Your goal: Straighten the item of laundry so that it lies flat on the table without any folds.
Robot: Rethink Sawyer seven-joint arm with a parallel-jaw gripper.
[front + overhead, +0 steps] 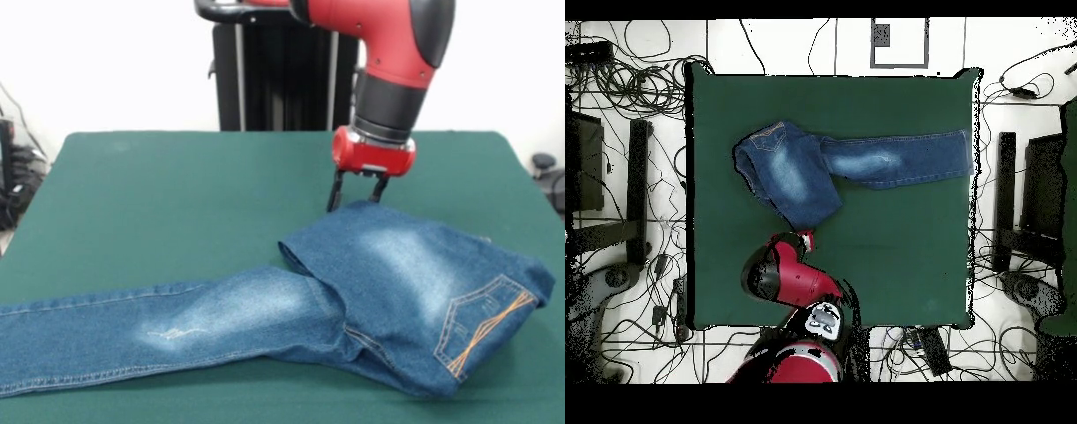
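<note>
Gripper (357, 196), fingers spread, stands at the folded jeans' (265, 318) far edge, apparently touching the denim.

Blue faded jeans (353, 291) on green table (177, 194), one leg folded under, its fold just below gripper (357, 196).

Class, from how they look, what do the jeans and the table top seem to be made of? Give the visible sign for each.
The jeans: denim, judging by the blue weave look, faded whitish patches, tan seams and orange pocket embroidery. The table: its top seems covered in dark green cloth, matte and without glare; what lies beneath is hidden.
</note>
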